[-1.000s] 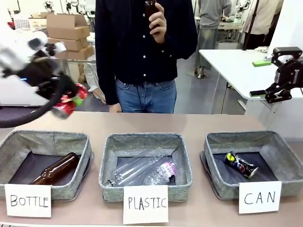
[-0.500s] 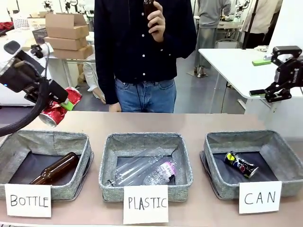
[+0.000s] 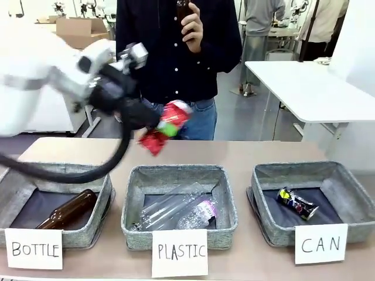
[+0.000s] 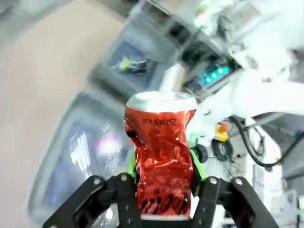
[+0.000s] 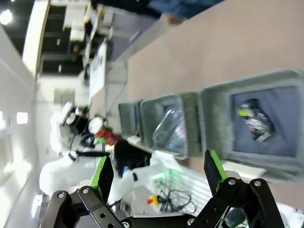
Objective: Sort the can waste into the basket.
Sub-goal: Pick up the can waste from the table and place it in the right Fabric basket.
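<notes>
A dented red can (image 3: pixel 166 126) hangs in the air over the back edge of the middle basket, my left gripper (image 3: pixel 159 130) shut on it. In the left wrist view the red can (image 4: pixel 161 152) sits upright between the green pads (image 4: pixel 197 166), with the left gripper (image 4: pixel 162 167) clamped on its lower half. The grey basket (image 3: pixel 296 168) behind the "CAN" card (image 3: pixel 320 244) stands at the right and holds a dark blue can (image 3: pixel 297 203). My right gripper (image 5: pixel 158 173) is open and holds nothing, high up off to the right, out of the front view.
The "BOTTLE" basket (image 3: pixel 58 172) at the left holds a brown glass bottle (image 3: pixel 69 209). The "PLASTIC" basket (image 3: pixel 176 171) in the middle holds clear plastic bottles (image 3: pixel 176 212). A person (image 3: pixel 176 52) stands at the far side with a dark bottle in one hand. A white table (image 3: pixel 304 88) stands behind at the right.
My left arm has swung from the table's far left to the middle, carrying the red can up and right. The right gripper has left the front view.
</notes>
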### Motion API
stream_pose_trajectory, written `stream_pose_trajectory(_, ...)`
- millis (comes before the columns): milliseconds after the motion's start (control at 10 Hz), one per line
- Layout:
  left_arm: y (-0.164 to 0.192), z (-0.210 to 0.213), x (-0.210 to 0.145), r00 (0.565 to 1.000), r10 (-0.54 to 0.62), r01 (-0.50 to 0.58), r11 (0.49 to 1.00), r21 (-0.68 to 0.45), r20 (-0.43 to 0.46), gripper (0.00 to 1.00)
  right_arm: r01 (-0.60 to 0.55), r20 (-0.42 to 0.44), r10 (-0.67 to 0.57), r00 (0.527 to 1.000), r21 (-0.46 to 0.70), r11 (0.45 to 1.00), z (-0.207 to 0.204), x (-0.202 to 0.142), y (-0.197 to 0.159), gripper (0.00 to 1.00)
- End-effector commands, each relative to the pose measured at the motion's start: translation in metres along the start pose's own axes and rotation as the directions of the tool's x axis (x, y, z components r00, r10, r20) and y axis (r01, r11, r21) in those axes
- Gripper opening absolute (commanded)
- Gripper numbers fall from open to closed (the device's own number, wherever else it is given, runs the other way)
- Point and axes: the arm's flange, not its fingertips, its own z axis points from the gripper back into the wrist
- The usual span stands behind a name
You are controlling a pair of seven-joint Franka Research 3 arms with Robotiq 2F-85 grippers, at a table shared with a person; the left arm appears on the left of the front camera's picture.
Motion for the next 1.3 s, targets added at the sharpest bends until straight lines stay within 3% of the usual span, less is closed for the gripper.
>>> stream_pose_trajectory(0, 0.007, -0.053, 0.056, 0.985, -0.165, 0.156, 0.977, -0.149, -0.054, 0.45, 0.070, 0.192, -0.066, 0.979, -0.009, 0.998, 0.061, -0.046, -0.052, 1.00)
stream_pose_trajectory(200, -0.010, -0.136, 0.098, 0.958, -0.255, 0.228, 0.956, -0.187, -0.134, 0.45, 0.155, 0.308, -0.155, 0.939, 0.024, 0.988, 0.110, -0.094, -0.102, 1.00)
stream_pose_trajectory(300, -0.014, -0.184, 0.116, 0.961, -0.239, 0.209, 0.957, -0.203, -0.136, 0.45, 0.193, 0.374, -0.201, 0.905, 0.060, 0.979, 0.129, -0.116, -0.126, 1.00)
stream_pose_trajectory(400, -0.014, -0.222, 0.123, 0.955, -0.265, 0.245, 0.959, -0.144, -0.136, 0.45, 0.182, 0.370, -0.224, 0.902, 0.145, 0.972, 0.138, -0.132, -0.141, 1.00)
stream_pose_trajectory(500, -0.010, -0.256, 0.130, 0.948, -0.300, 0.290, 0.952, -0.100, -0.108, 0.45, 0.193, 0.334, -0.194, 0.923, 0.036, 0.981, 0.127, -0.110, -0.112, 1.00)
stream_pose_trajectory(600, -0.009, -0.282, 0.132, 0.944, -0.317, 0.316, 0.948, -0.026, -0.088, 0.45, 0.193, 0.334, -0.194, 0.923, 0.036, 0.981, 0.127, -0.110, -0.112, 1.00)
stream_pose_trajectory(800, -0.007, -0.309, 0.119, 0.940, -0.319, 0.325, 0.945, 0.032, -0.120, 0.45, 0.193, 0.334, -0.194, 0.923, 0.036, 0.981, 0.127, -0.110, -0.112, 1.00)
stream_pose_trajectory(1200, -0.001, -0.310, 0.113, 0.935, -0.319, 0.327, 0.945, 0.022, -0.156, 0.45, 0.193, 0.334, -0.194, 0.923, 0.036, 0.981, 0.127, -0.110, -0.112, 1.00)
